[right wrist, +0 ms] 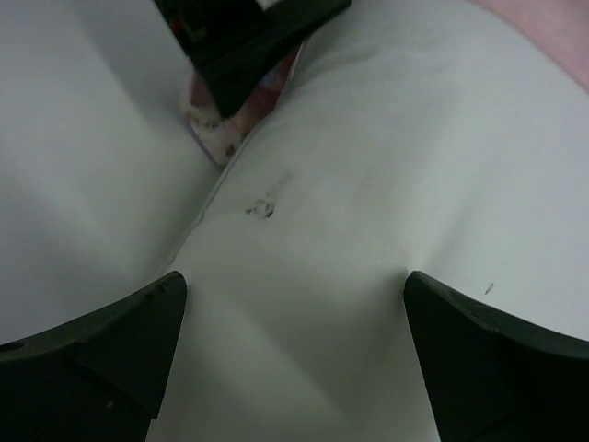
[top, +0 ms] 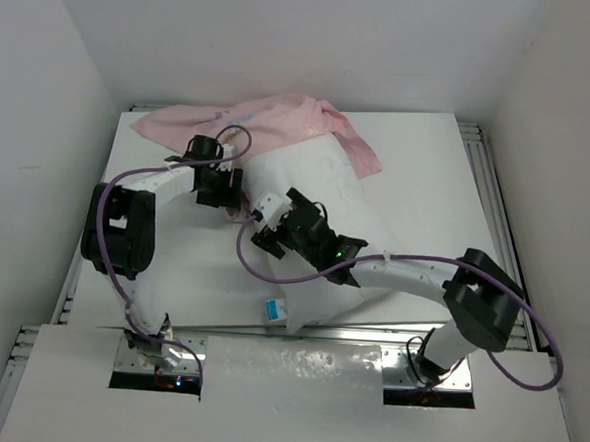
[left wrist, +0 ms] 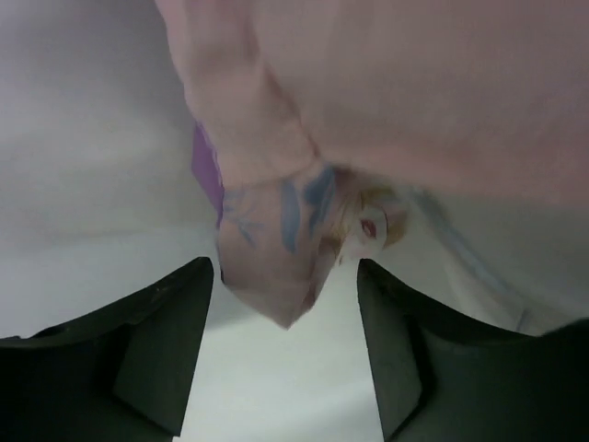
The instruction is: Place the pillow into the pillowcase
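The pillow (top: 341,199) is big, white and puffy. It lies slanted on the white surface (top: 433,174), with most of it out in the open. Its near corner has a small blue-and-white tag (top: 273,309), close to the front edge. Its far end meets the pillowcase (top: 271,119), which lies crumpled along the back of the surface with its pale pink side showing. From above I cannot tell if the far end is under the pink cloth or just touching it.

The left hand (top: 220,188) is at the left edge of the pillow, just below the pillowcase. In its own camera, its two dark fingers (left wrist: 147,359) are apart. A corner of the pillowcase (left wrist: 276,249) hangs down between them (this bit shows purple, blue shapes and a little cartoon face). The fingers are not squeezing the cloth, and there is a gap on the right side.

The right hand (top: 267,225) is over the left part of the pillow, near the left hand. Its fingers (right wrist: 101,359) are spread wide, with only plain white pillow (right wrist: 368,184) between them. They hold nothing. The pillow has a few small dark marks here. At the top of this view, one dark finger of the left hand pokes in, with a bit of printed cloth just beside it.
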